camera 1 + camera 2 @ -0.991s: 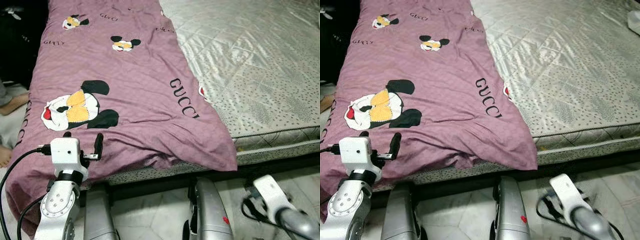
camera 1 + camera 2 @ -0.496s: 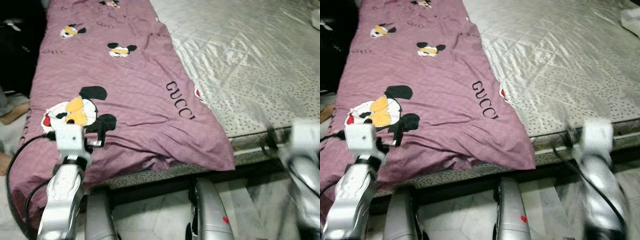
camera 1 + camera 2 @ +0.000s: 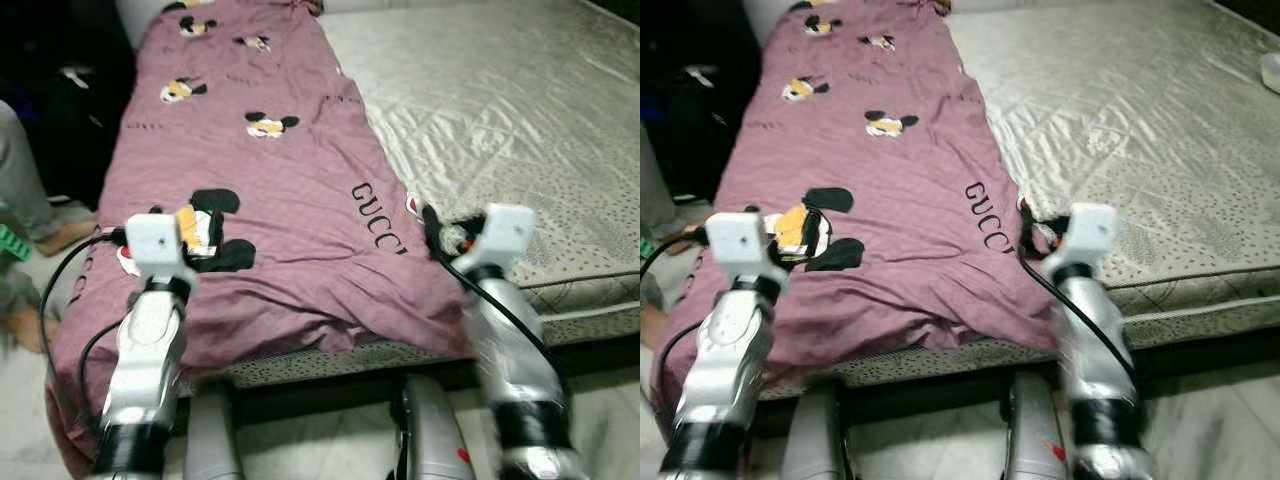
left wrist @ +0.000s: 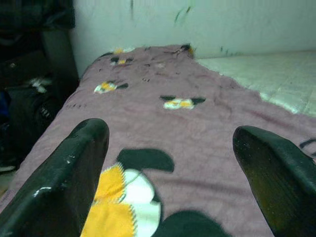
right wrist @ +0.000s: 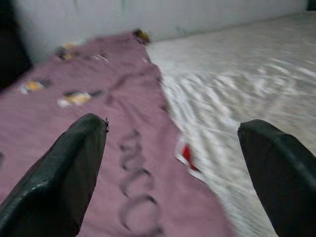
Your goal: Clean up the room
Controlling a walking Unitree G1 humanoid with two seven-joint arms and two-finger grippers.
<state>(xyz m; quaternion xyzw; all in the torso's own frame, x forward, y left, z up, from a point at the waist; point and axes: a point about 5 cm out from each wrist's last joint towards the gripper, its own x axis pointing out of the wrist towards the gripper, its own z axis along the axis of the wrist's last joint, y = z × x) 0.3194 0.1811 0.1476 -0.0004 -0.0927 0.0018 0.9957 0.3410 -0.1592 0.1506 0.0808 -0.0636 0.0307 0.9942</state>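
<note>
Purple cotton covers the left side of the bed (image 3: 560,300): a quilt cover (image 3: 290,200) printed with cartoon mouse heads and black lettering, running from the headboard end down to the foot edge, where its hem bunches and spills over the mattress (image 3: 520,130) edge. Its left border hangs off the bed's left side toward the floor. The rest of the mattress, to the right, is bare, quilted in a pale silvery-green fabric with small dark specks near the foot edge.

My left fingers (image 4: 168,163) are spread wide and hold nothing; in the left wrist view they hang just above the cover, over the large mouse print (image 3: 215,230) near the foot end on the left side. My left arm (image 3: 145,340) rises from the foot edge, with a black cable looping beside it.

My right fingers (image 5: 173,168) are also spread apart and empty. They hover over the cover's right border, where the purple cloth meets the bare mattress, close to the black lettering (image 3: 378,215) and a small red mark. My right arm (image 3: 505,330) reaches up over the foot edge near the cover's lower right corner, somewhat blurred.

At the bed's left side a person's leg in grey trousers (image 3: 25,190) and a bare foot (image 3: 65,235) stand on the floor, with dark bags (image 3: 75,110) behind
</note>
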